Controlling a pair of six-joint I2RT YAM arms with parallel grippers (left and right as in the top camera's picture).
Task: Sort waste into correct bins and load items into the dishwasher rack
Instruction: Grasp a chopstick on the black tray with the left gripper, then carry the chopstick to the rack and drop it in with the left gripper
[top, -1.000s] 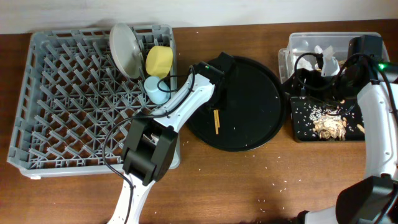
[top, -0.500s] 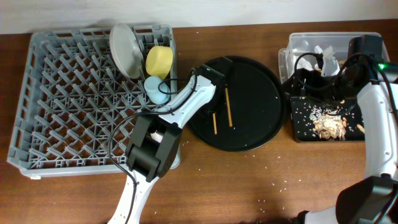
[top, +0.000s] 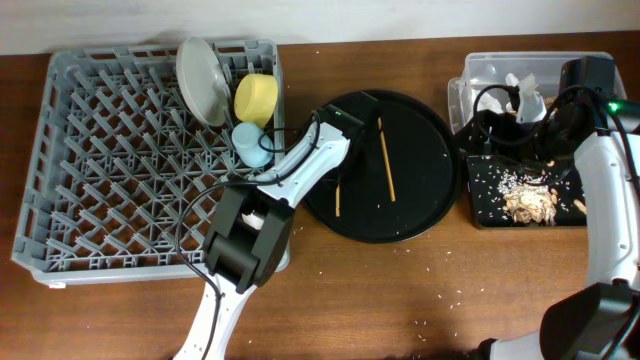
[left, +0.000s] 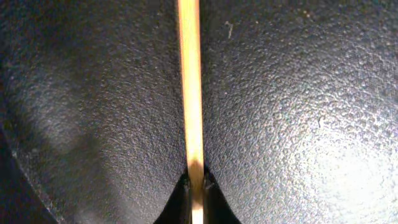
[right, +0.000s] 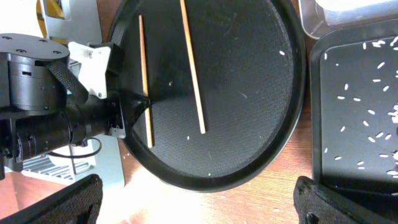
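Observation:
Two wooden chopsticks lie on the round black tray (top: 420, 200). My left gripper (top: 340, 168) is shut on the left chopstick (top: 339, 197), its fingertips (left: 186, 190) pinching the stick (left: 190, 93) flat against the tray. The right wrist view shows that grip (right: 146, 99) and the loose chopstick (right: 193, 68) beside it, also seen in the overhead view (top: 386, 160). My right gripper (top: 495, 118) hangs open by the bins, empty (right: 202, 205). In the dishwasher rack (top: 110, 170) stand a grey plate (top: 203, 80), a yellow bowl (top: 255, 98) and a light blue cup (top: 250, 143).
At the right, a clear tub (top: 480, 62) holds white napkins (top: 525, 95). In front of it a shallow black tray (top: 480, 215) holds food scraps and rice (top: 530, 205). Rice grains dot the wooden table (top: 440, 300).
My left gripper has shut on the left chopstick. The loose chopstick has slid to the right across the round tray. The right arm has not moved.

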